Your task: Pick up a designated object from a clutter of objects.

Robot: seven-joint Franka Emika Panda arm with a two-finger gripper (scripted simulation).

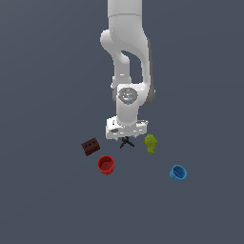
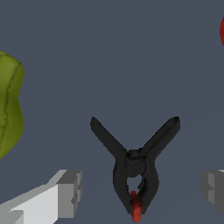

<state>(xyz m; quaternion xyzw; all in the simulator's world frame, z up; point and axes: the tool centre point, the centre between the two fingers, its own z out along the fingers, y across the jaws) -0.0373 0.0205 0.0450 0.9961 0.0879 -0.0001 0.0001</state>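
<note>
Single-arm pick, approach stage. The gripper (image 1: 126,138) hangs low over the black clamp (image 1: 126,142), which lies on the grey floor (image 1: 47,200) between the dark red-brown block (image 1: 90,147) and the yellow-green lumpy thing (image 1: 151,143), nearer the latter. In the wrist view the clamp (image 2: 134,166) sits between the two grey fingertips (image 2: 70,192), which stand wide apart with open floor on either side of it; neither pad touches it. Its long axis, running from the red-tipped end to the splayed legs, lies roughly across the line joining the fingers, so closing would probably pinch its narrow body. Whether the fingertips have reached the clamp's height cannot be told from these views. The red cup (image 1: 106,165) and blue cup (image 1: 177,172) stand well apart from the clamp.
</note>
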